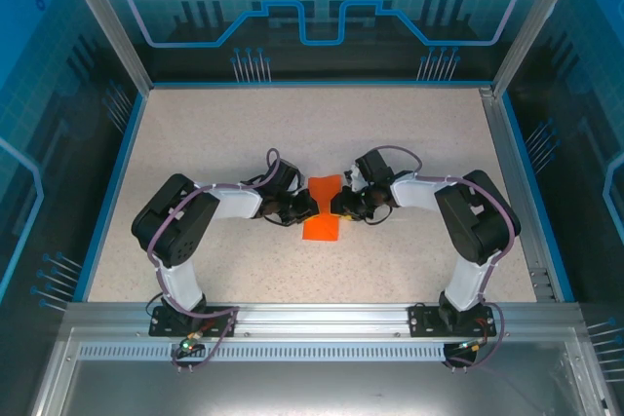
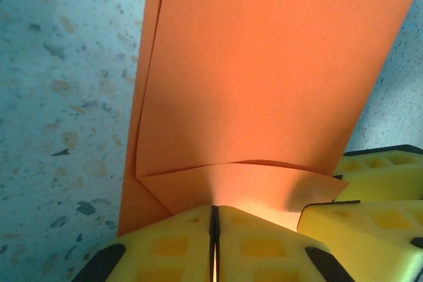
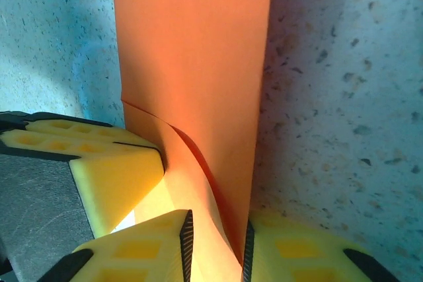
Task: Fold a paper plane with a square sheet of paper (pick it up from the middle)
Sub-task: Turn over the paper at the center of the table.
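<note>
The square sheet of paper [image 1: 323,211], bright orange and folded into a narrow strip, lies at mid-table between the two grippers. My left gripper [image 1: 301,209] comes at it from the left. In the left wrist view the left gripper [image 2: 213,212] is shut on a folded flap of the paper [image 2: 264,84], its yellow jaws pressed together. My right gripper [image 1: 338,207] meets the sheet from the right. In the right wrist view the right gripper [image 3: 217,232] has its jaws apart, and a curled layer of the paper [image 3: 198,64] runs through the gap. The two grippers almost touch.
The speckled beige table [image 1: 214,133] is bordered by a blue rim, with a metal rail [image 1: 312,319] at the near edge carrying both arm bases. Blue printed panels wall the cell on three sides. The right gripper's yellow fingers [image 2: 373,183] crowd the left wrist view.
</note>
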